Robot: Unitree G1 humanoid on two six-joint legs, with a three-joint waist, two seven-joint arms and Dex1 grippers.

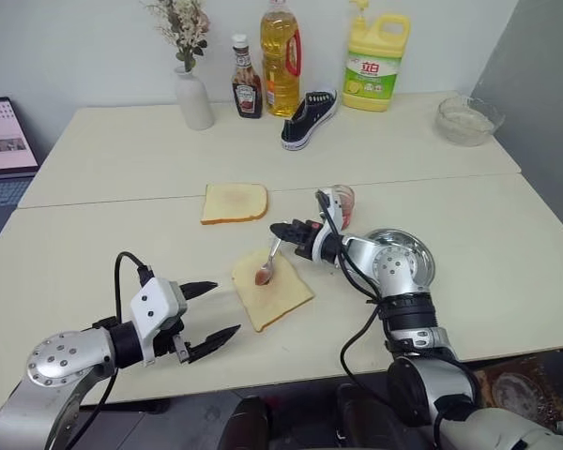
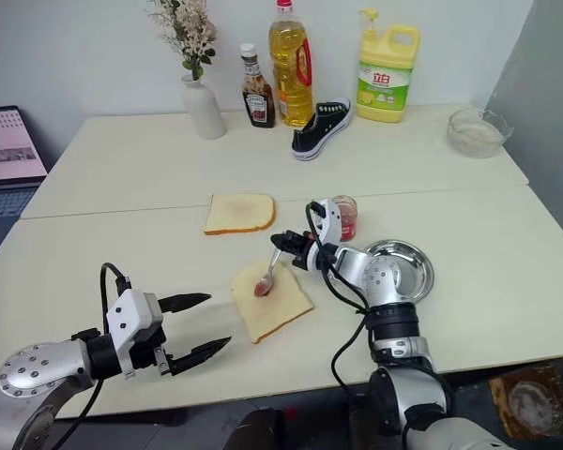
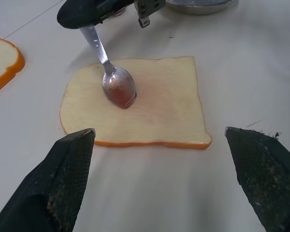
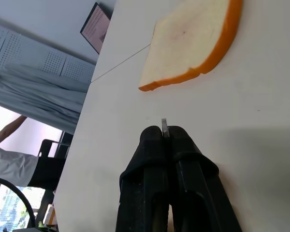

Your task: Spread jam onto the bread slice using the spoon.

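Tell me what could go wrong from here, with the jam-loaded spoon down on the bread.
1. The bread slice lies loose on the table; the left gripper hangs open beside it, not pinning it, so a spreading stroke may drag it.
2. The right gripper pinches only the handle tip of the spoon, which could twist or slip under pressure.
3. The jam jar stands right behind that wrist; pulling back could knock it.

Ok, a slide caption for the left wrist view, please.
Closed right gripper presses small silver metal spoon, bowl smeared with red jam, onto pale squarish bread slice.
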